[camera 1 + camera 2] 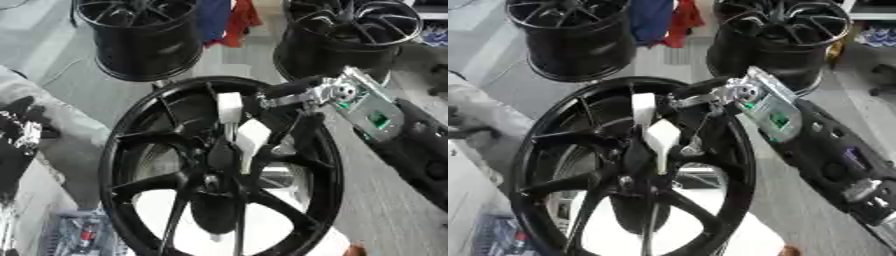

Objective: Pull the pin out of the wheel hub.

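A black spoked wheel hub (175,185) stands tilted in the middle of both views. At its centre are two white-headed pins, an upper one and a lower one, each (661,135) with a thin stem running down into the hub. My right hand (302,107) comes in from the right over the rim, and its black fingers (293,135) stand open beside the white pins. A black and silver shape (17,137) at the left edge looks like my left hand, away from the hub.
Two more black wheel hubs stand behind, one at the back left (144,40) and one at the back right (350,35). Blue and red cloth (227,20) hangs between them. A box of small tools (83,232) lies at the lower left.
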Tool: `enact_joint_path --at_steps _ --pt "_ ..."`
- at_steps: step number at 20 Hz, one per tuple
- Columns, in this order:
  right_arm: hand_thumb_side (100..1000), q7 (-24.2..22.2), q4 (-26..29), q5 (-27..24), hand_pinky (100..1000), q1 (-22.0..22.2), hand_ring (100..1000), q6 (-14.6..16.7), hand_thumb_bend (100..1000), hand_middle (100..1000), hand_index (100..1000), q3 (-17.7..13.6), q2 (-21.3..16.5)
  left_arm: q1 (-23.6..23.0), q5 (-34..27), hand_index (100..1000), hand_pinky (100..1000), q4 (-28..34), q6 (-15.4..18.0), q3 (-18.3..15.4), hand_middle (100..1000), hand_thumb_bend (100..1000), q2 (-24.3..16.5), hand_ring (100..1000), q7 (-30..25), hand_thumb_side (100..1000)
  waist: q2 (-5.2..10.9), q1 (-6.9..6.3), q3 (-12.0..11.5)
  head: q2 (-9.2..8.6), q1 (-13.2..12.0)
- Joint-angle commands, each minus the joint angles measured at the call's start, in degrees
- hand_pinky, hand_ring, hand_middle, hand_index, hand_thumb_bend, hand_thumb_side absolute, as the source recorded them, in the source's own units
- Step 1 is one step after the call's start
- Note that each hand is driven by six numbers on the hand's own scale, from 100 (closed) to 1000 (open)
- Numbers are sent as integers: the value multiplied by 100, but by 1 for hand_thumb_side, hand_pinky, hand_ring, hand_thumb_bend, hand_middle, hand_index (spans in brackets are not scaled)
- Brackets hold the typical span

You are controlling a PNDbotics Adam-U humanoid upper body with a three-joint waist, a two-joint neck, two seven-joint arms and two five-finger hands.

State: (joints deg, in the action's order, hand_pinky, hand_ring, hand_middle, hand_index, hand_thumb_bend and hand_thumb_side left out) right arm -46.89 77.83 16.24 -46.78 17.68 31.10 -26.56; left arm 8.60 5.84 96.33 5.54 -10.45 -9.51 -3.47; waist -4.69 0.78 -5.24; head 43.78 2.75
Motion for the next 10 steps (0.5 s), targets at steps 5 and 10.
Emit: enact_joint_path --at_steps 5,10 --pt "252 595 94 -151 669 -105 616 81 113 508 589 -57 -34 81 -27 836 592 110 13 -12 678 207 -64 679 -15 574 52 -22 4 -36 16" --pt "250 1069 445 -367 636 -235 554 -35 100 432 508 -141 -199 76 -29 836 592 106 11 -11 678 207 -73 679 -18 574 64 -14 15 -34 14"
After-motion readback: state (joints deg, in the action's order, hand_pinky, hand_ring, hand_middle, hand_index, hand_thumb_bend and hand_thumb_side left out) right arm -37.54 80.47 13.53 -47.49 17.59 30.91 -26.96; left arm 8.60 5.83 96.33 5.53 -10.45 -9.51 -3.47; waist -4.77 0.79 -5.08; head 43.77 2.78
